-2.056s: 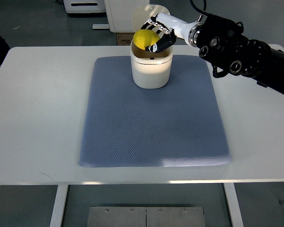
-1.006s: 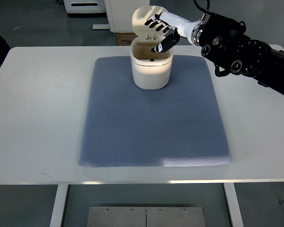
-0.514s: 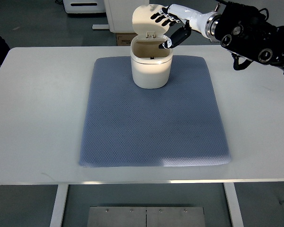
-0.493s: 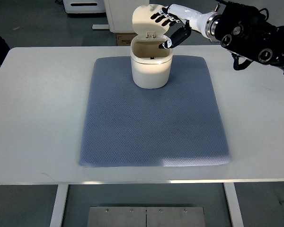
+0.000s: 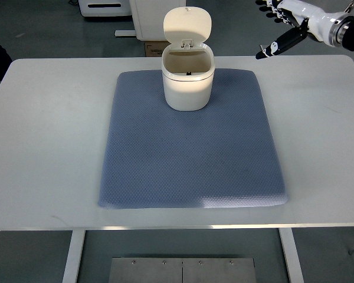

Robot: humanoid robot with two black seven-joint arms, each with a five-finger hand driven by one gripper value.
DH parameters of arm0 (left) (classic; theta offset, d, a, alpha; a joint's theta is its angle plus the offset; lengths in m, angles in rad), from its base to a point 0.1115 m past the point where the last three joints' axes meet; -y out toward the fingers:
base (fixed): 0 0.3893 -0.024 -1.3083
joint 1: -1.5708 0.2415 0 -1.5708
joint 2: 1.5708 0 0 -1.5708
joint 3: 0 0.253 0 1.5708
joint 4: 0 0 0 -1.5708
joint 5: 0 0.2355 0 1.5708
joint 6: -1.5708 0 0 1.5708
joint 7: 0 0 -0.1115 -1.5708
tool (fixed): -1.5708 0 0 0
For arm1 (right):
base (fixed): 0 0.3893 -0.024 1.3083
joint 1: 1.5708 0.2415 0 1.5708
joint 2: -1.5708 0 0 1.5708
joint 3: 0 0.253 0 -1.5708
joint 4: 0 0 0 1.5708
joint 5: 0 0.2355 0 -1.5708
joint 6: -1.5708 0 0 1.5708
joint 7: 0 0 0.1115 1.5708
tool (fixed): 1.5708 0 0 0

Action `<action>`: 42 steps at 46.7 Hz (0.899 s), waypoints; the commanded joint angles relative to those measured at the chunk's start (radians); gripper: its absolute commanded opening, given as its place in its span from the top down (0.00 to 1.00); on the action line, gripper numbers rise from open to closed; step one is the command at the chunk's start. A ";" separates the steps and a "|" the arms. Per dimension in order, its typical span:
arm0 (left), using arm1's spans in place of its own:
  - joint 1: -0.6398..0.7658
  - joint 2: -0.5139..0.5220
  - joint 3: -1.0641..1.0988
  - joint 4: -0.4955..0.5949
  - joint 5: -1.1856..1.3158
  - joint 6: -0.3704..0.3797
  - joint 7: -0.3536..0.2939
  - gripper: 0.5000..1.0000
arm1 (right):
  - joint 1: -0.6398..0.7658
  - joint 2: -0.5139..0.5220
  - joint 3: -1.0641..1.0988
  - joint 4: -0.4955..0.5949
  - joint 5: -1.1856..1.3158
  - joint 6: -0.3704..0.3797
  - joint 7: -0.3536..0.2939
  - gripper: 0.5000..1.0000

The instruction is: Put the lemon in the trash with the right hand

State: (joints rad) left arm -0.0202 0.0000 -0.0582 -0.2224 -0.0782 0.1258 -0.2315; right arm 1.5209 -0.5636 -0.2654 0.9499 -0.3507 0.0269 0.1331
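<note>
At the top right corner, my right hand hangs above the table's far edge with its fingers spread and holding nothing (white palm, dark fingertips); its arm leaves the picture at the right edge. Well apart to its left stands the bin, a cream tub on the far middle of the blue mat, its hinged lid tipped up and back so the mouth gapes. The lemon cannot be seen anywhere; the dark inside of the bin shows only its upper wall, so I cannot tell whether the fruit lies within. The mat lies flat on the white table, its near edge slightly raised and catching light.
</note>
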 commanded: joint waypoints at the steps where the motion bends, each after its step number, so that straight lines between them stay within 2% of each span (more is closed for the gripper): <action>1: 0.000 0.000 0.000 0.000 0.000 0.000 0.001 0.00 | -0.057 -0.028 0.070 -0.006 0.044 -0.015 -0.001 0.00; 9: 0.000 0.000 0.000 0.000 0.002 0.000 0.001 0.00 | -0.215 -0.079 0.221 -0.045 0.068 -0.019 0.006 0.00; 20: 0.000 0.000 0.000 0.000 0.000 0.000 0.000 0.00 | -0.456 -0.048 0.405 -0.085 0.068 -0.018 0.033 0.00; 27: -0.001 0.000 0.000 0.000 0.000 0.000 0.001 0.00 | -0.531 -0.033 0.486 -0.135 0.073 -0.019 0.036 0.00; 34: -0.001 0.000 0.000 0.000 0.000 0.000 0.001 0.00 | -0.642 0.105 0.642 -0.291 0.186 -0.019 0.056 0.00; 39: 0.000 0.000 0.000 0.000 0.000 0.000 0.000 0.00 | -0.656 0.183 0.741 -0.422 0.268 -0.005 0.054 0.00; 42: 0.000 0.000 0.000 0.000 0.000 0.000 0.001 0.00 | -0.656 0.224 0.776 -0.450 0.297 -0.002 0.054 0.00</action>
State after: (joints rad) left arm -0.0200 0.0000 -0.0580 -0.2224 -0.0782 0.1258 -0.2303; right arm 0.8658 -0.3748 0.4771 0.5273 -0.0809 0.0205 0.1878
